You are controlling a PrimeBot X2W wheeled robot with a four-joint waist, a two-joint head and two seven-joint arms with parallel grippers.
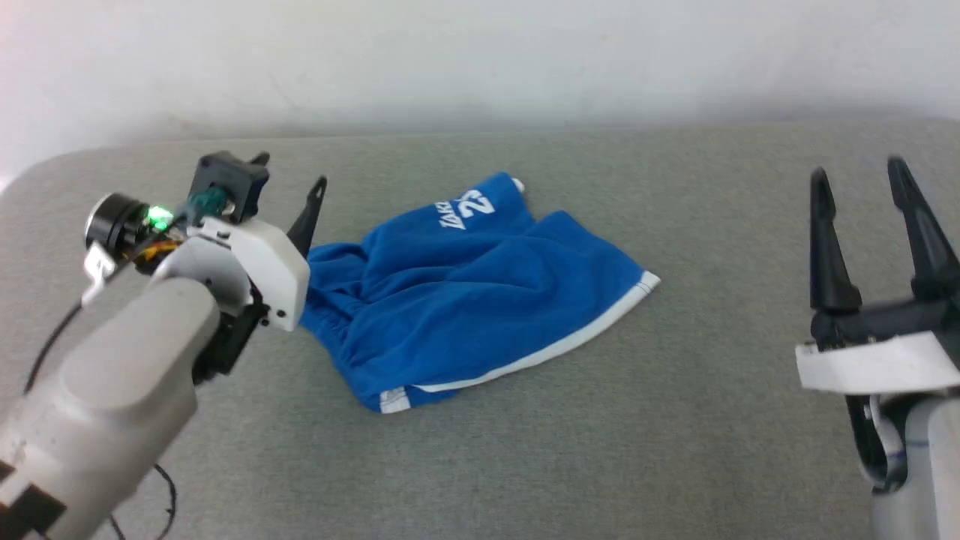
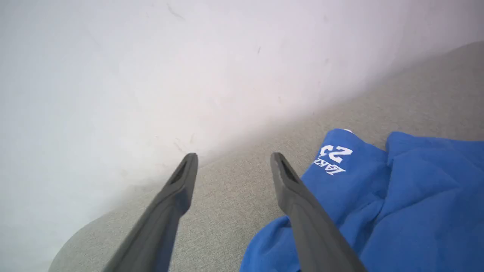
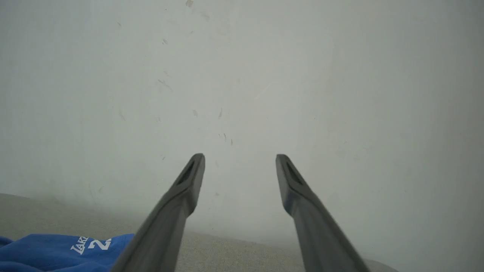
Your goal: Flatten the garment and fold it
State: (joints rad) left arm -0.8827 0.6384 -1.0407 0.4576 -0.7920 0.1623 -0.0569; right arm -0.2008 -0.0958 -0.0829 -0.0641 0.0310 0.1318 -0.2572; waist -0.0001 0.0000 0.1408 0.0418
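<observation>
A grey fabric-covered surface (image 1: pixel 675 420) lies under the blue athletic shorts (image 1: pixel 465 292), with a white wall (image 1: pixel 480 60) behind them. The shorts sit rumpled near the middle of it, not yet flattened. Their long axis runs crosswise: the gathered waistband (image 1: pixel 330 315) is at their left end, and the legs reach right and away.

The left gripper (image 1: pixel 289 174) hangs at the waistband end, just beside the shorts' left edge. Its fingers are spread and empty. In the left wrist view one finger crosses over blue cloth, but I cannot tell whether it touches.

The right gripper (image 1: pixel 857 171) stands well apart to the right of the shorts, its fingers also spread and holding nothing.

The white hem band (image 1: pixel 570 341) edges the near leg, and the white "23" print (image 1: pixel 476 201) marks the far leg.

The left arm is clearly nearer, so the waistband looks like its grasp. The right arm would have to cross toward the hem corner.
</observation>
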